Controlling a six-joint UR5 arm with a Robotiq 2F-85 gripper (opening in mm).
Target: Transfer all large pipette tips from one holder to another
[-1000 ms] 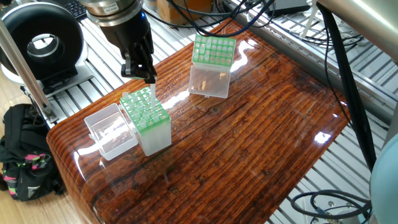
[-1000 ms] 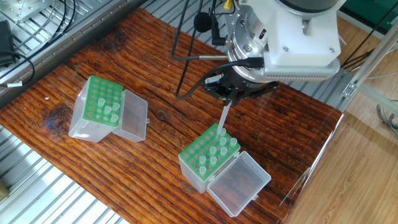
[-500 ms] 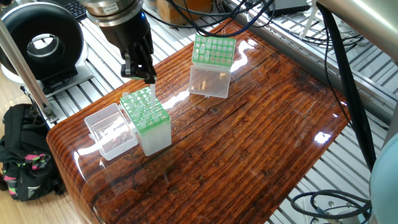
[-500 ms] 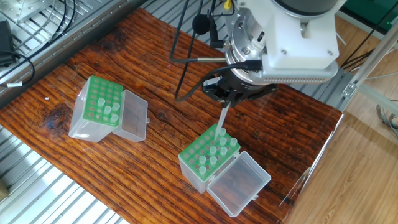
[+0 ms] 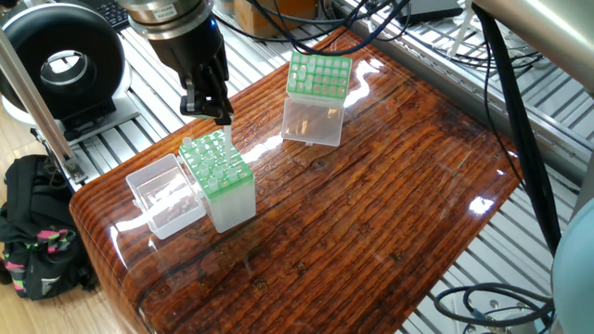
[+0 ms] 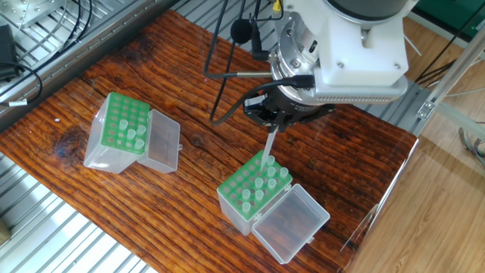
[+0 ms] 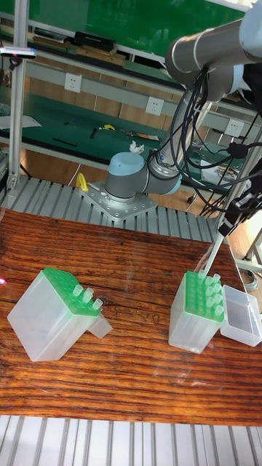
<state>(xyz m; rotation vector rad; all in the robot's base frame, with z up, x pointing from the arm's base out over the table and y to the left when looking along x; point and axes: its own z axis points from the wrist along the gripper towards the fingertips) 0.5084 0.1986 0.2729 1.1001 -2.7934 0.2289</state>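
Large pipette tips [image 6: 259,186] stand in two green-topped holders on your wooden desk [image 6: 189,136]. The holder near the desk's end [image 6: 248,196], lid [image 6: 291,223] flung open beside it, carries roughly nine or ten tips, filling the rows on the side toward the open lid. The other holder [image 6: 115,136], well apart along the desk and tilted back against its own open lid [image 6: 161,142], keeps about four tips [image 6: 135,134], clustered at the corner of its grid next to the lid.

Your gripper [image 6: 276,125] hangs over the fuller holder, fingers clenched on the wide top of one tip [image 6: 269,144]. That tip slants a little, and its point reaches down to the green grid at a middle row beside the seated tips; whether it has entered a hole you cannot tell from these views. In the tall fixed view the held tip [image 7: 211,260] shows as a pale slanted line running from the gripper [image 7: 227,226] to the holder's far edge [image 7: 191,279], with seated tips [image 7: 215,294] standing just beside it.
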